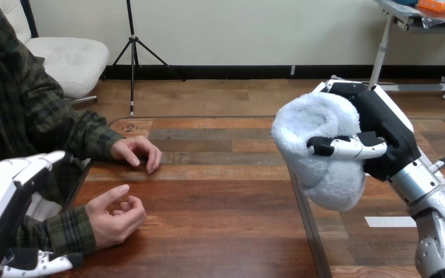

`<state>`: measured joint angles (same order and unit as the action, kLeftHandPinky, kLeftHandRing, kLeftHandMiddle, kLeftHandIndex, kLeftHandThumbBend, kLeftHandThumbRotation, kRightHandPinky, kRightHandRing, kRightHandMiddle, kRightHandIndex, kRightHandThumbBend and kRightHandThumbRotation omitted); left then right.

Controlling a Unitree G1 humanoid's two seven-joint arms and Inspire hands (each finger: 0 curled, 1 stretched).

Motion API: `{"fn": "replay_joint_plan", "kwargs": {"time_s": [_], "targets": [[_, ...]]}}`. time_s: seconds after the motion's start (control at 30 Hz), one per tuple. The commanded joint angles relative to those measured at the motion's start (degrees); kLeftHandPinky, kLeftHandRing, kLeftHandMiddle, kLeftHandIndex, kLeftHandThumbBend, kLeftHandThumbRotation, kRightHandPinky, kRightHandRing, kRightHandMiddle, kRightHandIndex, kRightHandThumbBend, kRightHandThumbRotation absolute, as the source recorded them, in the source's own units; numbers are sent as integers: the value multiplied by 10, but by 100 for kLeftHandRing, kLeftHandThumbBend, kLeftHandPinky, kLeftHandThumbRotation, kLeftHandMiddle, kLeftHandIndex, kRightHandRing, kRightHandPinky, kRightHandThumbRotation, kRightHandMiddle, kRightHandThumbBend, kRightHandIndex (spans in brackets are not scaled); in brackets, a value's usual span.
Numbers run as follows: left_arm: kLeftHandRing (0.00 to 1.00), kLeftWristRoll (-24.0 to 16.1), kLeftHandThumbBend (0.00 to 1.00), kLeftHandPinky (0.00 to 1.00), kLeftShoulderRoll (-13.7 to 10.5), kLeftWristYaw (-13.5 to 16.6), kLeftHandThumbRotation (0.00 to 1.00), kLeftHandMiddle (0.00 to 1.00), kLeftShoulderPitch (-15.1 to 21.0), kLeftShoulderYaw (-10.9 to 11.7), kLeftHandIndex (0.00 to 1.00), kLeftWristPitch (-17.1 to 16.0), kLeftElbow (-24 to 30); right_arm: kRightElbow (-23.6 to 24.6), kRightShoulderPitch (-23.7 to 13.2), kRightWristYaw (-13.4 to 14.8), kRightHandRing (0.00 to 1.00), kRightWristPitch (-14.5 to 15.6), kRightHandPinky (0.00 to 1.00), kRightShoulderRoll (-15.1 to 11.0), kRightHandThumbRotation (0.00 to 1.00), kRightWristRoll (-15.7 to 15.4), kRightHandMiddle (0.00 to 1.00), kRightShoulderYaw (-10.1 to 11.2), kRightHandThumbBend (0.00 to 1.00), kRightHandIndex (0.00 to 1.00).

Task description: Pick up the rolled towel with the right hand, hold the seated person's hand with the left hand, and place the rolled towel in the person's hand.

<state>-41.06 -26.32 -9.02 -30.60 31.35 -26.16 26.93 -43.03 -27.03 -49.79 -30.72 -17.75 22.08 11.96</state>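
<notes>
The robot's right hand (385, 136) was closed around the rolled towel (324, 176), its thumb laid across the front of the pale, fluffy bundle and its black palm behind it. The towel was held up clear of the wooden table (220, 226) at the right of the head view, one rounded end turned up and to the left. The silver right forearm (434, 197) ran down from the hand to the lower right corner. A small white strip (389, 221) lay on the tabletop just beside that forearm.

Across the table, well apart from the towel, the seated person's two hands were at the left. The person's far hand (136, 150) rested palm down, with its fingertips touching the wood. The person's near hand (116, 215) lay closer to the robot, palm turned up and inward, with its fingers loosely curled around nothing. Its plaid sleeve (64, 231) lay on the table.

The robot's left hand (6, 197) sat in the lower left corner, its white back shell toward the camera, just beside the sleeved forearm of the near hand. It was spread open beside the sleeve, not clasped on the arm. The towel was not in the person's hand.
</notes>
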Motion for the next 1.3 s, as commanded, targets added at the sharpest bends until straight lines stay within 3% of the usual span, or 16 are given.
{"fn": "replay_joint_plan", "kwargs": {"time_s": [0.0,0.53,0.63,1.03,1.13,1.27], "targets": [[77,-14,100,68,-35,18,24,79,42,-23,80,1,-49,65,-8,-8,20,10,13,0,0,27,28,10,75,31],[77,-44,100,66,-88,56,26,79,88,-82,79,1,-182,135,16,-49,20,20,13,-10,0,68,27,19,71,31],[76,-50,100,65,-96,69,26,78,99,-94,79,0,-205,146,20,-51,20,25,12,-12,0,75,27,20,71,31],[69,-61,100,59,-118,66,21,76,131,-138,78,34,-246,189,33,-48,20,19,13,-7,0,96,26,30,76,29],[68,-62,100,58,-121,74,19,75,141,-149,77,36,-263,211,41,-49,20,42,13,-7,0,110,25,31,77,29],[67,-62,100,57,-127,78,18,74,153,-163,76,40,-283,230,48,-51,20,44,14,-6,0,117,25,33,78,28]]}}
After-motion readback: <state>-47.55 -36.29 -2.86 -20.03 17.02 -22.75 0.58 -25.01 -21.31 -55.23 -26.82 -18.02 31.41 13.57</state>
